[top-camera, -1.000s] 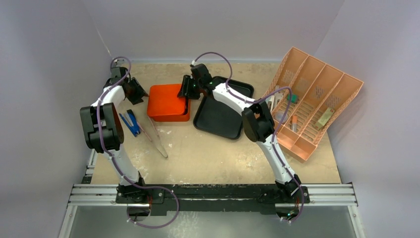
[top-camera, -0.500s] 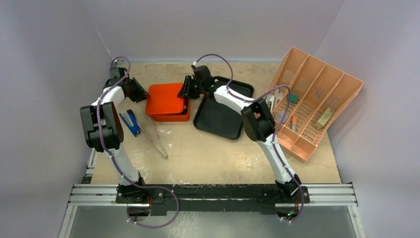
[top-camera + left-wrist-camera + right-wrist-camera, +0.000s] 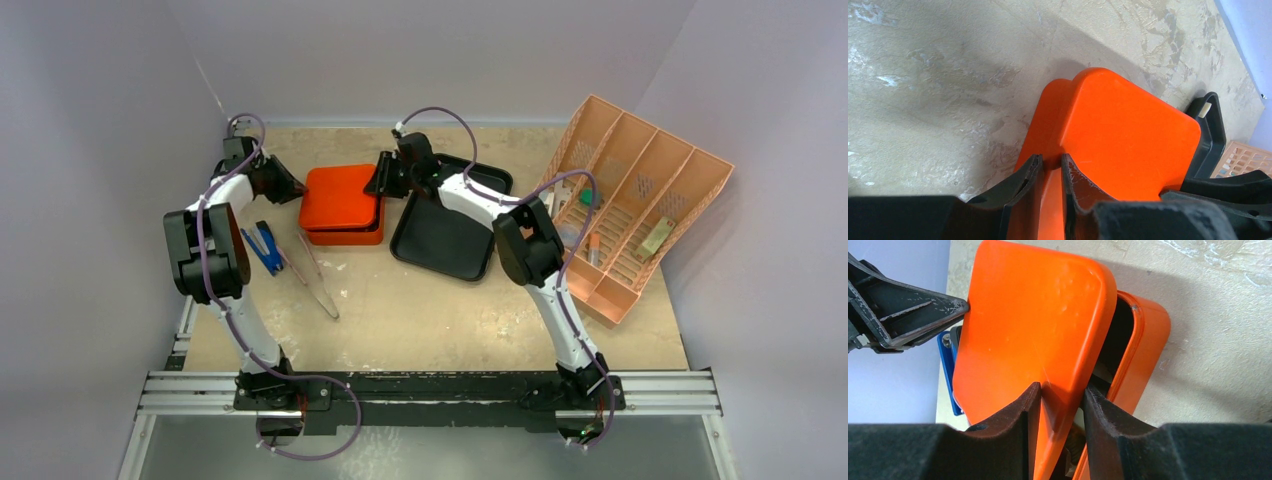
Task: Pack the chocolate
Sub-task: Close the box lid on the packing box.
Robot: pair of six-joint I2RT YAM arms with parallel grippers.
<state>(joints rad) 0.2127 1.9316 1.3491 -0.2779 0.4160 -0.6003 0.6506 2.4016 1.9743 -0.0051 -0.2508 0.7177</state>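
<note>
No piece of the chocolate shows in any view, and whether any lies inside the orange box point(image 3: 345, 232) cannot be told from the dark slit under its cover. The box sits at upper centre of the overhead frame, on the tan worktop point(image 3: 430, 310). The orange lid point(image 3: 340, 197) is pinched on its right side only. The left claw point(image 3: 287, 186) is nearly shut at the lid's left rim, its two dark fingers point(image 3: 1029, 172) pressing against the thin orange edge in the left wrist view. The right claw point(image 3: 384, 184) clamps the opposite rim, and its fingers point(image 3: 1032, 402) sit on either side of the plastic. Seen from the right wrist, the lid point(image 3: 1028, 325) stands raised off the base point(image 3: 1143, 350) on that side, with a dark gap between them.

Just right of the box lies a black tray point(image 3: 440, 240), which the right arm crosses. A peach slotted rack point(image 3: 650, 190) leans at far right and holds small items. At left of the frame a blue tool point(image 3: 263, 247) and a pair of pale tongs point(image 3: 320, 285) lie near the box.
</note>
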